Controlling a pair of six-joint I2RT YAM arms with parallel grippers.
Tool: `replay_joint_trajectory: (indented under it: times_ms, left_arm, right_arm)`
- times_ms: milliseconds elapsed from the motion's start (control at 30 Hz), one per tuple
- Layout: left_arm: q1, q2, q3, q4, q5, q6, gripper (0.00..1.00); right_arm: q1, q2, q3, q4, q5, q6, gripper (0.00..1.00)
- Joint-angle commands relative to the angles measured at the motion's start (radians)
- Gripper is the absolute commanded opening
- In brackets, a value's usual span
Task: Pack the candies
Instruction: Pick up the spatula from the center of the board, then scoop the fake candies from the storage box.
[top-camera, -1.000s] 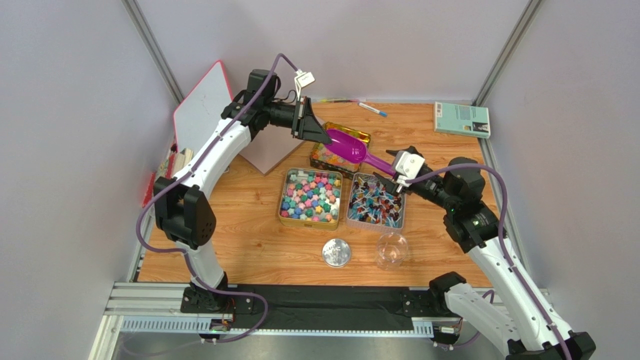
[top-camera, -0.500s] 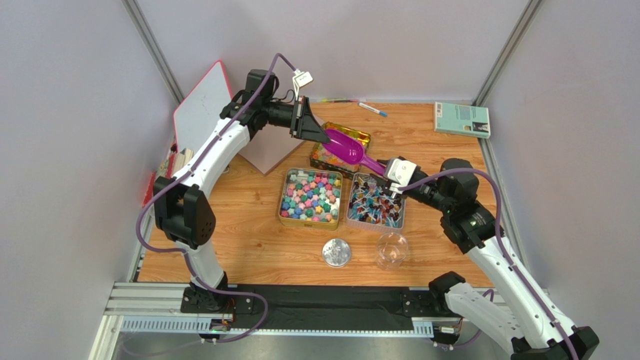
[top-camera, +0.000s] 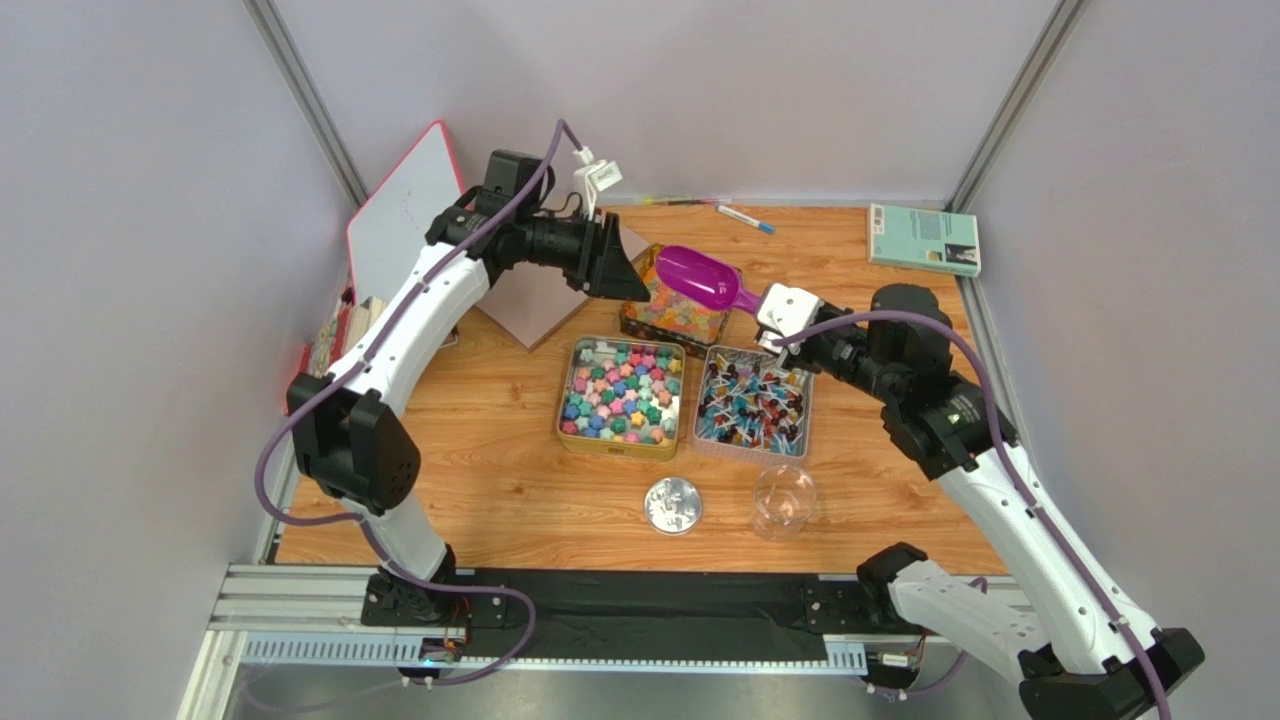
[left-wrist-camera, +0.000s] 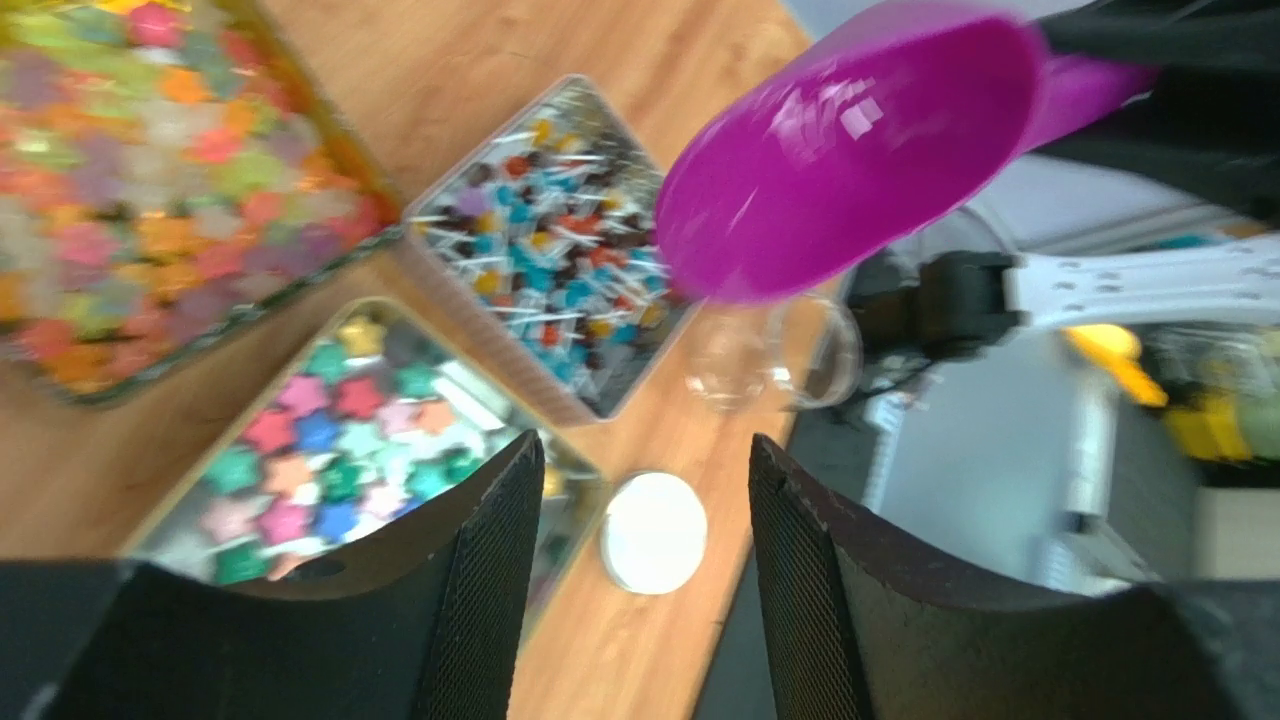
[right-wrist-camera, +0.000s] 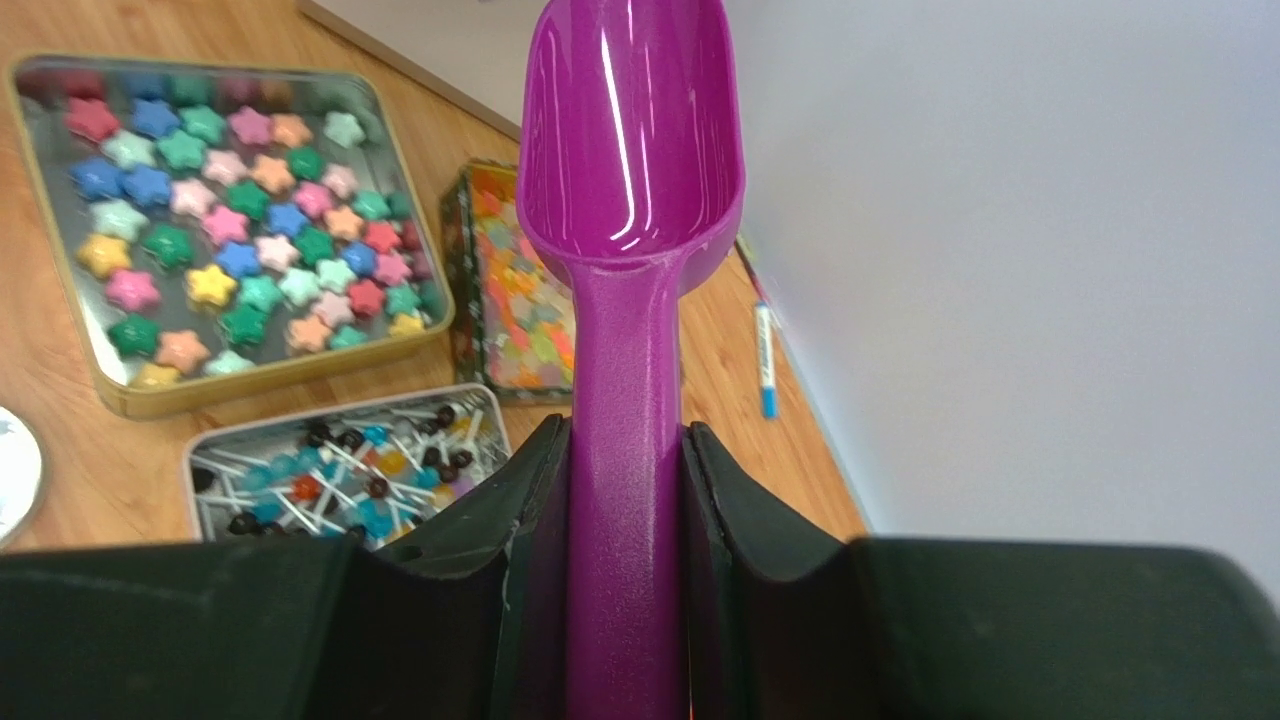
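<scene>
The candies fill three tins: pastel stars (top-camera: 621, 393) in a gold tin, stick sweets in blue, red and white (top-camera: 754, 402) in a silver tin, and glossy orange-yellow ones (top-camera: 672, 317) in a far tin. A purple scoop (top-camera: 699, 278) hangs empty above the far tin. My right gripper (top-camera: 769, 318) is shut on the scoop's handle (right-wrist-camera: 624, 450), with the bowl (right-wrist-camera: 631, 135) pointing away. My left gripper (top-camera: 631, 275) is open just left of the bowl and apart from it. In its wrist view nothing lies between the fingers (left-wrist-camera: 466, 600), and the scoop (left-wrist-camera: 849, 150) floats beyond them.
A clear jar (top-camera: 784, 500) and its round lid (top-camera: 673, 506) sit near the front edge. A whiteboard (top-camera: 403, 225) leans at the back left. A teal book (top-camera: 923, 237) and a pen (top-camera: 745, 219) lie at the back.
My left gripper has let go of the scoop's bowl, opened and drawn back left. My right gripper has closed on the handle and lifted the scoop slightly toward the back.
</scene>
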Motion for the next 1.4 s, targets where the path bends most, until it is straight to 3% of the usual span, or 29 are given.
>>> replay_joint_trajectory:
  times_ms: [0, 100, 233, 367, 567, 800, 1067, 1367]
  left_arm:
    - [0.002, -0.138, -0.041, -0.178, -0.322, 0.404, 0.62]
    - [0.002, -0.234, -0.189, -0.157, -0.464, 0.559, 0.65]
    - [0.001, -0.334, -0.353, -0.077, -0.599, 0.627, 0.68]
    - [0.001, -0.379, -0.429, -0.023, -0.616, 0.583, 0.68]
    - [-0.005, -0.321, -0.39, -0.017, -0.569, 0.485, 0.7]
    - [-0.071, -0.195, -0.329, 0.046, -0.557, 0.433, 0.7]
    - [-0.094, -0.022, -0.196, 0.031, -0.547, 0.385, 0.69]
    - [-0.096, 0.06, -0.16, 0.042, -0.523, 0.342, 0.69]
  right_arm:
    - [-0.015, -0.01, 0.114, -0.248, 0.072, -0.171, 0.0]
    - [-0.033, 0.026, 0.158, -0.438, 0.019, -0.284, 0.0]
    - [-0.044, 0.144, 0.256, -0.662, 0.008, -0.352, 0.0]
    - [-0.053, 0.277, 0.328, -0.831, 0.024, -0.26, 0.0]
    - [-0.052, 0.45, 0.41, -0.992, 0.071, -0.067, 0.0]
    - [-0.056, 0.417, 0.349, -1.01, 0.221, 0.024, 0.0]
    - [-0.108, 0.339, 0.258, -0.95, 0.289, 0.079, 0.0]
    - [-0.174, 0.401, 0.261, -0.98, 0.343, 0.068, 0.0]
